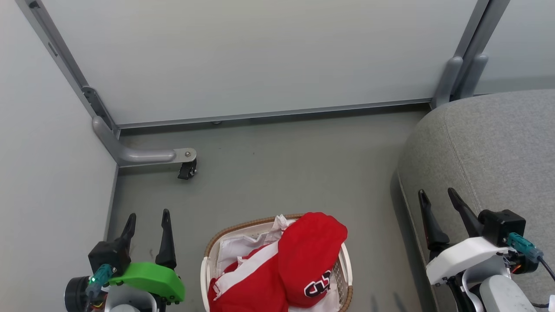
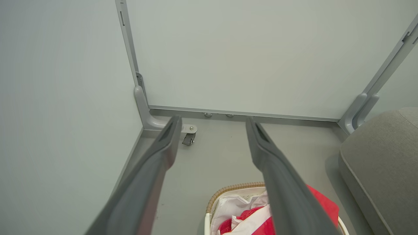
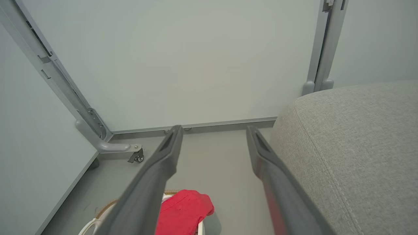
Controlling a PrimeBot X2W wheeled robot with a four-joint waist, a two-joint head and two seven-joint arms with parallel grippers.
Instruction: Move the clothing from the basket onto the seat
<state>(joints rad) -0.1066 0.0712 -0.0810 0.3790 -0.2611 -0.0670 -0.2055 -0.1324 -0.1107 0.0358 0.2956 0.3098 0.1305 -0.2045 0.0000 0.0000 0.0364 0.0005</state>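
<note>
— How did the fingers stand?

— Both pairs were spread apart and held nothing. The left gripper [image 1: 148, 214] hung just left of the basket [image 1: 207, 255], above the floor [image 1: 282, 173]. The right gripper [image 1: 435, 191] hung farther off on the basket's right, and its fingers showed against the side of the seat [image 1: 490, 147].

— And the clothing?

— The clothing [image 1: 303, 255] lay heaped in the basket. It sat between the two grippers, lower in the head view than their fingertips, and touched no finger. One red fold bulged over the basket's right rim, with the letter patch [image 1: 317, 288] facing up on it. A white liner [image 1: 236, 249] showed inside the basket's left half.

— And the seat?

— It stood to the basket's right, apart from it, with a strip of floor between them. A caster [image 1: 187, 170] sat beyond the basket to its left.
</note>
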